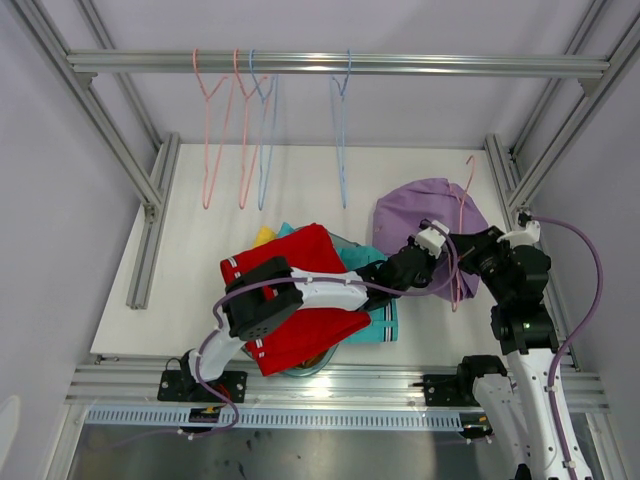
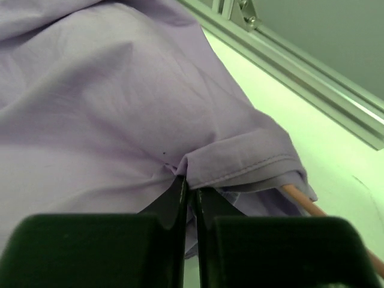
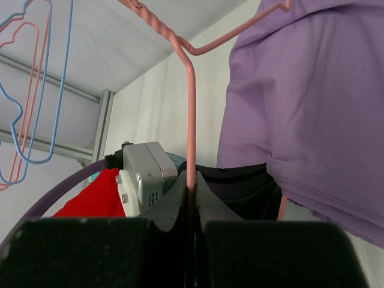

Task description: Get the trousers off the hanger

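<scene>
Nearest heap: the red trousers (image 1: 300,255) lie on top of a loose pile by the arms' feet, with a teal pair (image 1: 385,325) and a yellow pair (image 1: 264,236) poking out from under. None of them is on a hanger. They sit together on the table (image 1: 200,280), presumably to keep them out of the working corner.
Left arm: it reaches over that pile to the right, because the one garment left to free lies over there.
Left claw (image 2: 189,180): pressed together on a small fold at the hem of the lilac trousers (image 2: 120,90). It pinches cloth only, so the fabric can be dragged without catching wire.
Right claw (image 3: 191,180): clamped on the upright stem of the pink hanger (image 3: 191,108), just beneath the twist, which pins the wire as an anchor (one holds, one pulls, I'd say).
Lilac trousers: bunched on the table's right side and draped over the hanger. Its lower bar peeps from under the hem in the left wrist view, so the pair looks not yet off.
Likely next: the left claw draws the cloth away from the stem. A seam snagging on the bar is the risk.
Far end: empty hangers (image 1: 342,150), pink and blue, hang from the rail (image 1: 340,64), well apart from both arms.
</scene>
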`<action>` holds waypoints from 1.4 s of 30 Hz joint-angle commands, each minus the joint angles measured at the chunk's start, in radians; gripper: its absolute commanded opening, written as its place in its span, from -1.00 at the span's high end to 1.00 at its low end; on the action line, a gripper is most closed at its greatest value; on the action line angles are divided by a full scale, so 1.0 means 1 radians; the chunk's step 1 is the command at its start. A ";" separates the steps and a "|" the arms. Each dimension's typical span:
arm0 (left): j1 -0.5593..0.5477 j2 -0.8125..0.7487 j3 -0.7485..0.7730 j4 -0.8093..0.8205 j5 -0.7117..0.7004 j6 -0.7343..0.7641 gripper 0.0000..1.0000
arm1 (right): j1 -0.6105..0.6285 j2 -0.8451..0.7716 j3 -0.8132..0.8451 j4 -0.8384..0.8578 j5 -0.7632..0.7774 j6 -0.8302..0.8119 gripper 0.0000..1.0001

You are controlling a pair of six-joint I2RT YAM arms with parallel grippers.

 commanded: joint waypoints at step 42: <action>0.018 -0.353 -0.287 -0.085 -0.023 -0.024 -0.10 | -0.011 -0.082 0.093 -0.117 -0.049 -0.126 1.00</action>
